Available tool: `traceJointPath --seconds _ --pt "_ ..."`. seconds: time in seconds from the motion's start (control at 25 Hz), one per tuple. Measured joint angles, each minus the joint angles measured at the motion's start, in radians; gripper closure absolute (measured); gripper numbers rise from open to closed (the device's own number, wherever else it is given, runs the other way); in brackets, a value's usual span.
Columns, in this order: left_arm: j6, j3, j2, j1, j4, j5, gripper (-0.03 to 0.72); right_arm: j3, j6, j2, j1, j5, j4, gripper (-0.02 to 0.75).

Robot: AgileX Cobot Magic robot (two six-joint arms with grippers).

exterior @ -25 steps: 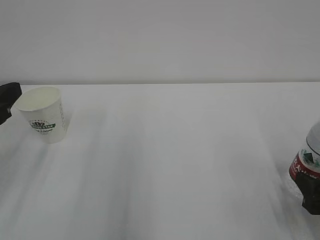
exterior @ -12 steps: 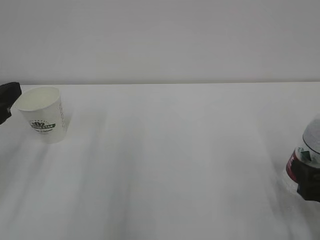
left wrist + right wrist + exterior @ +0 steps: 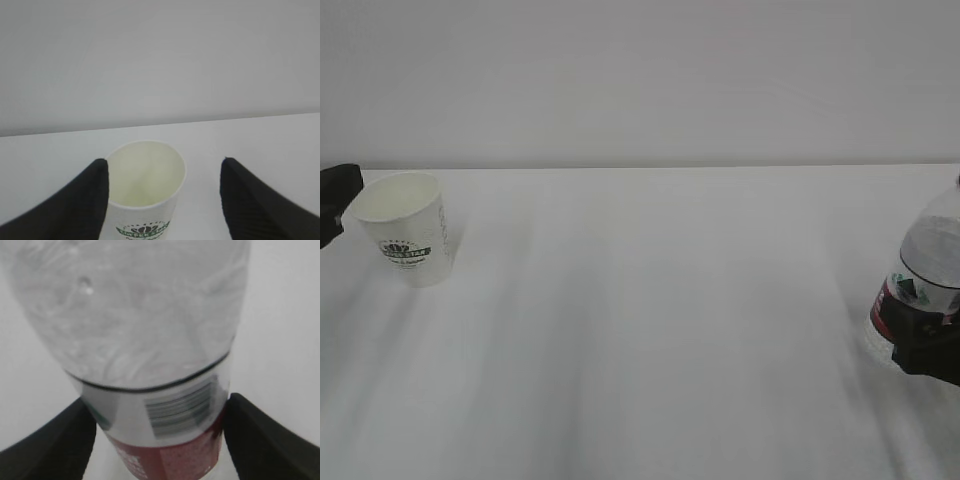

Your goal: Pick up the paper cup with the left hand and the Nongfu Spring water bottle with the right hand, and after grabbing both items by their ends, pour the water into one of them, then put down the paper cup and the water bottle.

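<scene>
The small white tapered paper cup [image 3: 142, 192] with the green logo stood far left on the white table [image 3: 650, 330]. The left black gripper [image 3: 162, 200] was spread around it, one finger touching, the other apart. Over at the right edge, the right black gripper [image 3: 157, 440] pinched the clear red-labelled plastic water bottle [image 3: 150, 365], which was tilted.

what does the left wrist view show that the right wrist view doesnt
Only the left wrist view: the paper cup, upright and open-mouthed, between the left gripper's spread fingers, clear of the right-hand one, and the table's far edge. Only the right wrist view: the water bottle with its barcode and red label, between the right gripper's fingers. Both: black fingers flanking an object, white surroundings.
</scene>
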Motion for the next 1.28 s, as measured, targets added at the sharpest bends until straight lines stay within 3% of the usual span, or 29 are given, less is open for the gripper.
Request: traceJointPath --seconds 0.32,0.96,1.08,1.28 --pt "0.000 0.000 0.000 0.000 0.015 -0.051 0.183 -0.002 0.001 0.000 0.000 0.000 0.000 0.076" --pt "0.000 0.000 0.000 0.000 0.015 -0.068 0.184 -0.080 0.001 0.000 0.000 0.000 -0.003 0.076" --pt "0.000 0.000 0.000 0.000 0.015 -0.068 0.184 -0.080 0.001 0.000 0.000 0.000 -0.005 0.099" --pt "0.000 0.000 0.000 0.000 0.015 -0.068 0.185 -0.080 0.001 0.002 0.000 0.000 -0.006 0.227"
